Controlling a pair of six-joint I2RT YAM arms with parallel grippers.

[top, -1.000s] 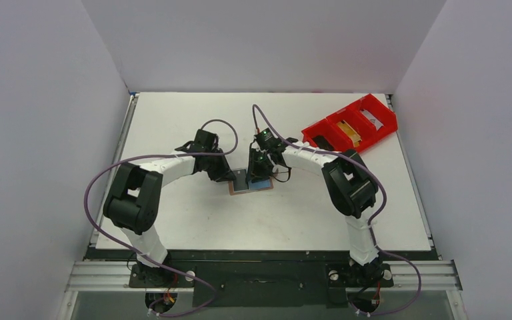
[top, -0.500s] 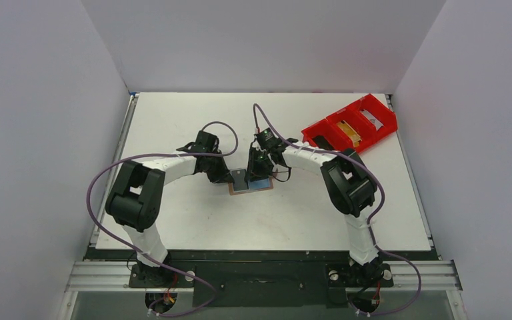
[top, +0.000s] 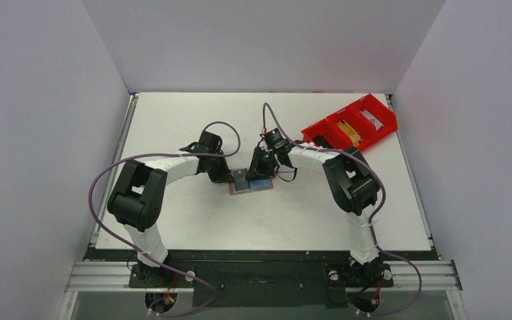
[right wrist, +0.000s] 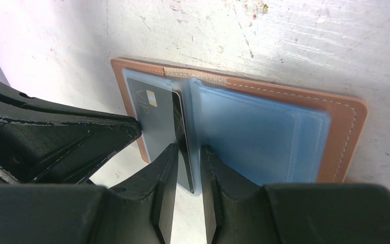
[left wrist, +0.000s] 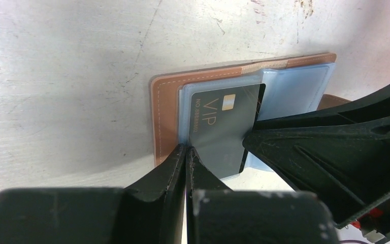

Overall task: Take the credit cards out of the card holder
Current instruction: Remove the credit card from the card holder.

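right gripper (right wrist: 189,152) shifted, maybe nipping card (right wrist: 182,127); left gripper (left wrist: 187,152) clamps card holder (left wrist: 162,101) on scuffed table (left wrist: 56,76).

Small tan-brown leather-look folding card holder (right wrist: 345,109): pale stitching round the edge, pale blue see-through sleeves. Dark grey plastic card (left wrist: 223,127) has gold VIP lettering. Red plastic compartment tray (top: 377,139) at 2 o'clock, scuffed white table (top: 193,220), purple cables (top: 93,193).

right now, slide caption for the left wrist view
Left gripper pinches a sleeve of the open card holder, dark VIP card inside
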